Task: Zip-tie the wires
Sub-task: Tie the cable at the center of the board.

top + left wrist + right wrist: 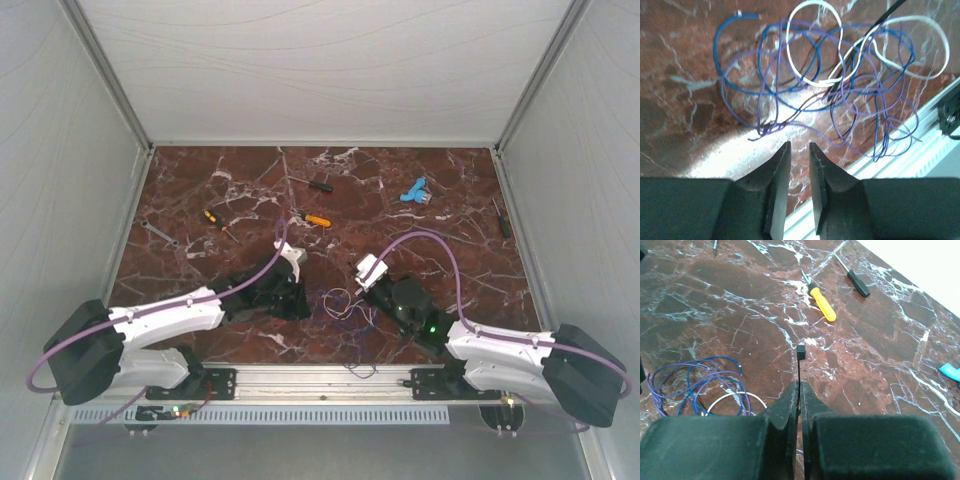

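**Wires** [340,302]: a loose tangle of thin blue and purple loops with a white strand [815,47] curled through it. It lies flat on the counter [240,190] near the front edge, between your two arms. It is neither gathered nor bound.

**Zip tie** [801,352]: thin and black, with its square head at the far end. No part of it is round the wires yet.

**Right jaws:** shut on the zip tie's strap, which stands out past the tips. In the right wrist view the wires lie low and to their left, apart from them.

**Left jaws:** a narrow gap with nothing in it. In the left wrist view the tangle sits just ahead of the tips without touching, and the nearest purple loops stop short of the gap.

**Step in hand, as judged:** the tie is picked up and the bundle awaits gathering.

**Next move:** you likely need to pinch the loops into one bunch with the left jaws. Raise it enough for the strap to pass beneath, then feed the tail through the head. The strands look fine and springy, so expect some to slip out of the pinch.

**Orange-handled screwdriver** [822,307]: farther back on the counter and not needed.
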Motion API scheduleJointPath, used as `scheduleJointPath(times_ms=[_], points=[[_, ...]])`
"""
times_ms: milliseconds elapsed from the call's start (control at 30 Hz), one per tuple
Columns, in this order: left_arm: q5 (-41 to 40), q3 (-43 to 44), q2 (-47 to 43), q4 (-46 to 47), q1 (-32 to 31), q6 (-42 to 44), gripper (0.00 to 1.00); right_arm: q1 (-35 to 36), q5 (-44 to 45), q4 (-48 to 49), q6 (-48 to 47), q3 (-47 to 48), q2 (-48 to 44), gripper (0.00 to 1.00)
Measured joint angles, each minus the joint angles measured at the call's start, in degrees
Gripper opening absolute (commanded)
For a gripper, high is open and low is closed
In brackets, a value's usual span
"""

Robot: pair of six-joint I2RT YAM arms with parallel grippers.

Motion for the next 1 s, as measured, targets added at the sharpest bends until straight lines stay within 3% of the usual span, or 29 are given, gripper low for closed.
scheduleJointPath(times_ms=[300,667,1000], points=[[5.05,-6.51,1.25,1.66,-1.95,-3.02,0.11,0.11,-5.07,5.16,-2.60,-0.72,2.32,0.00],[5.29,-7.04,6.38,7.19,-2.62,-5.46,0.11,-1.25,-0.50,6.08,-6.45,-1.01,-1.90,0.00],[4.63,-7.02,8.04,10.12,-2.62,-5.73,0.11,-1.25,-2.91,6.21,-11.34,-0.94,-2.54,0.00]])
